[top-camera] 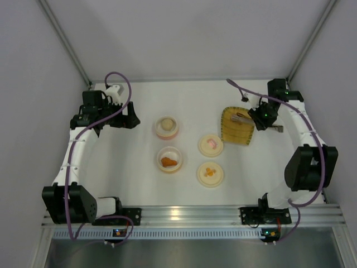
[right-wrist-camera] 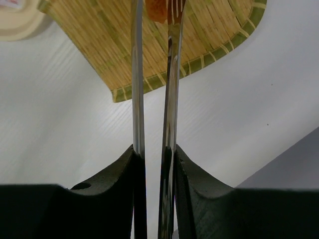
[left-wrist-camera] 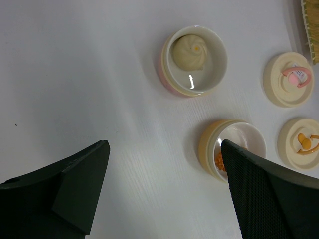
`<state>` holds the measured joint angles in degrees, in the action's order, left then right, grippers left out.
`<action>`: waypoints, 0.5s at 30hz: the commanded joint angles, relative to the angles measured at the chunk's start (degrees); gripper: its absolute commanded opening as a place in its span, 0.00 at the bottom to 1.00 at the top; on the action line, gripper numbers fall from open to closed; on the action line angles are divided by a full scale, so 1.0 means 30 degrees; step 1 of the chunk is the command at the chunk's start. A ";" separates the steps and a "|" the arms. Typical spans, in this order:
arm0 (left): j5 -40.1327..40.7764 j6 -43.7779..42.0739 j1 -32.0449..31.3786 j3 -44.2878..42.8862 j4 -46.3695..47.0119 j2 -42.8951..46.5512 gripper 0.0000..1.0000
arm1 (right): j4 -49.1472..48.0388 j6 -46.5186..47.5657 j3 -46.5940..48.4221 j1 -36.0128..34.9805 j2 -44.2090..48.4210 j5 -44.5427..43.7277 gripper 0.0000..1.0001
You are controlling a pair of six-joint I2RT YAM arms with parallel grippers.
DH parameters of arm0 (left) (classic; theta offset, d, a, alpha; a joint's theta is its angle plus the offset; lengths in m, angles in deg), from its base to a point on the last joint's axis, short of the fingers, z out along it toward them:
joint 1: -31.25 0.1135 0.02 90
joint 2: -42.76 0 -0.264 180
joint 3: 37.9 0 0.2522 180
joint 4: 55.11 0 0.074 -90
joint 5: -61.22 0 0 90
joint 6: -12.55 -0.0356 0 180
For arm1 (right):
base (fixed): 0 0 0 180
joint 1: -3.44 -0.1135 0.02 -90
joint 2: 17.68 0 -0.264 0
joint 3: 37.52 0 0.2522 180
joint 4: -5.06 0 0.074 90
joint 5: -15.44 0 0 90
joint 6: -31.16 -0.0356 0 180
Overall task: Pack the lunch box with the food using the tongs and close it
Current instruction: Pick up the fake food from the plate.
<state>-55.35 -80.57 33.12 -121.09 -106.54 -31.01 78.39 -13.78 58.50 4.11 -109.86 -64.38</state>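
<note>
While your right gripper (right-wrist-camera: 154,152) clamps the tongs (right-wrist-camera: 137,74) over the yellow woven tray (right-wrist-camera: 84,45), an orange chunk (right-wrist-camera: 158,10) looks pinched at the tong tips, though the frame edge cuts it off. Your left gripper (left-wrist-camera: 164,147) hangs wide and empty above the table (left-wrist-camera: 75,74), near both bowls: cream ball (left-wrist-camera: 188,51) in the pink bowl (left-wrist-camera: 167,74), more orange chunks (left-wrist-camera: 219,162) in the second bowl (left-wrist-camera: 249,134).
</note>
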 commanded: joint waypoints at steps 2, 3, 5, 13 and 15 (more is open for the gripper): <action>-0.0255 0.0304 0.0109 -0.0090 0.0662 0.0422 0.98 | 0.1616 -0.1978 0.0678 -0.2326 0.3155 0.1881 0.00; -0.0256 0.0364 0.0109 -0.0032 0.0691 0.0394 0.98 | 0.1618 -0.2388 0.0502 -0.3811 0.3942 0.1911 0.00; -0.0314 0.0771 0.0139 0.0143 0.0837 0.0423 0.99 | 0.1211 -0.4432 -0.0230 -0.6357 0.4939 0.1475 0.00; -0.0520 0.1624 0.0109 0.0759 0.1101 0.0686 0.98 | -0.0109 -0.8542 -0.1081 -1.1907 0.5063 0.1823 0.00; -0.0432 0.1595 0.0139 0.0906 0.1160 0.0774 0.98 | -0.0432 -0.8953 -0.1140 -1.3076 0.4801 0.2115 0.00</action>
<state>-55.81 -77.09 33.12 -118.90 -105.71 -30.77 80.20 -34.63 54.98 -30.86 -95.04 -59.79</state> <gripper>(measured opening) 0.984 0.302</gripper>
